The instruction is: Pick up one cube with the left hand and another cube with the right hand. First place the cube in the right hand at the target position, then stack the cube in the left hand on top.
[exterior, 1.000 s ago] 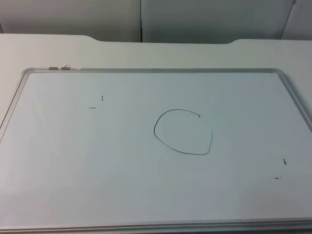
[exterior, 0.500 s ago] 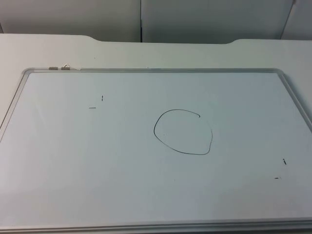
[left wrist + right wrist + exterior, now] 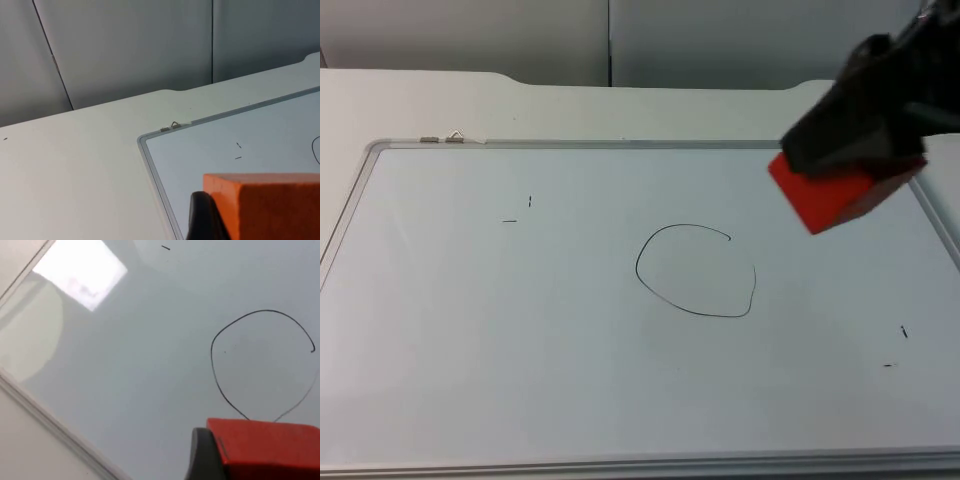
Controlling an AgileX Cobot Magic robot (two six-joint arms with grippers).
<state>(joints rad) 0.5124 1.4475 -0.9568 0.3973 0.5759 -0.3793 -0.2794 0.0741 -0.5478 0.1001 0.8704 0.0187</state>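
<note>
Newly arrived in the top view since half a second ago: right end effector point(image 3: 845, 185), come in from the upper right, clamped on a red cube point(image 3: 837, 196). Now hanging above the whiteboard point(image 3: 470, 330), up and to the right of the drawn circle point(image 3: 697, 270), where only bare board showed before. Seen too in the right wrist view: red cube point(image 3: 267, 450) pinched against a black fingertip point(image 3: 204, 455).

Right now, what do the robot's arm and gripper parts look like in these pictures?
The right gripper is a bulky, matte black housing with blunt, angular edges in the top view. In each wrist view a black, rounded, smooth fingertip stands up: the left gripper's and the right one's. No markings or labels can be made out on them.
</note>
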